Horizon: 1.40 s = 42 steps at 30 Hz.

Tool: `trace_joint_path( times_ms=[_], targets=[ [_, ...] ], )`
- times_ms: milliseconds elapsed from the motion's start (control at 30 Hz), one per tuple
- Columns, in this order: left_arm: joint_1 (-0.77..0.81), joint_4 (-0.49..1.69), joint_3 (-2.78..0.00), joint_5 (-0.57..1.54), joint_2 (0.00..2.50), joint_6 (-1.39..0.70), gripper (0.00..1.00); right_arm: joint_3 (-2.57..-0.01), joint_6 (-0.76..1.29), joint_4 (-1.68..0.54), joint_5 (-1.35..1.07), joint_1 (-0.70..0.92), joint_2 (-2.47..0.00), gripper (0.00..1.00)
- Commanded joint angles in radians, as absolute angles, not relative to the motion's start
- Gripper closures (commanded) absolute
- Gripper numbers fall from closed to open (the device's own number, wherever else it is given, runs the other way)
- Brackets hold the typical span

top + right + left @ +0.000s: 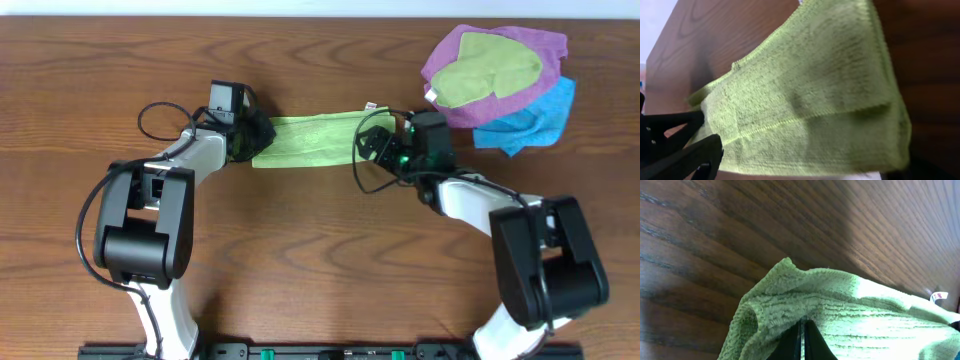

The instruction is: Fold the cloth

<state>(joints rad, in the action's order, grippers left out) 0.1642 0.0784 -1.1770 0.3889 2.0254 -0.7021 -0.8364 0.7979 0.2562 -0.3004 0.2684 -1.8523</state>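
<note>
The lime-green cloth [310, 140] is a folded strip lying between my two grippers at the back middle of the table, its small white tag [370, 108] at the far right corner. My left gripper [254, 136] is shut on the cloth's left end; in the left wrist view its closed fingers [802, 332] pinch the terry cloth [855, 310], which bunches up round them. My right gripper [377, 141] is open at the right end. In the right wrist view the cloth [810, 100] fills the frame and a black fingertip shows in front of it at the lower left.
A pile of other cloths lies at the back right: a purple one [520, 45], an olive-green one [490, 70] on top of it and a blue one [535, 120] underneath. The table is dark wood [320, 250].
</note>
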Motion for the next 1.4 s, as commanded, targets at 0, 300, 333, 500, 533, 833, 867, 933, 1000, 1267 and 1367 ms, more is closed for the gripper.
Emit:
trace_joint_path(
  times_ms=[0,300,333,500,533,833,867,933,1000,1267,1367],
  targets=[
    [0.164,0.089,-1.188,0.385,2.042,-0.684,0.94,-0.823,0.827,0.263,-0.256,0.294,-1.925,0.08],
    [0.164,0.108,-1.188,0.385,2.042,-0.680,0.94,-0.823,0.822,0.289,-0.091,0.295,-1.947,0.22],
    [0.164,0.108,-1.188,0.386,2.042,-0.679,0.94,-0.823,0.822,0.290,-0.077,0.295,-1.948,0.23],
    [0.164,0.111,-1.188,0.386,2.042,-0.676,0.94,-0.823,0.822,0.318,-0.036,0.296,-1.966,0.29],
    [0.164,0.112,-1.188,0.386,2.042,-0.676,0.94,-0.823,0.822,0.329,-0.033,0.296,-1.974,0.29],
    [0.164,0.154,-1.188,0.385,2.042,-0.656,0.94,-0.823,0.822,0.429,-0.031,0.295,-2.049,0.36],
    [0.164,0.156,-1.188,0.385,2.042,-0.649,0.94,-0.823,0.822,0.432,-0.031,0.296,-2.054,0.40],
    [0.164,0.159,-1.188,0.385,2.042,-0.649,0.94,-0.823,0.822,0.440,-0.033,0.296,-2.061,0.49],
    [0.164,0.159,-1.188,0.385,2.042,-0.649,0.94,-0.823,0.822,0.443,-0.032,0.296,-2.062,0.50],
    [0.164,0.160,-1.188,0.385,2.042,-0.649,0.94,-0.823,0.732,0.491,-0.025,0.296,-2.062,0.64],
    [0.164,0.160,-1.188,0.385,2.042,-0.649,0.94,-0.823,0.702,0.491,-0.026,0.295,-2.062,0.92]
  ],
)
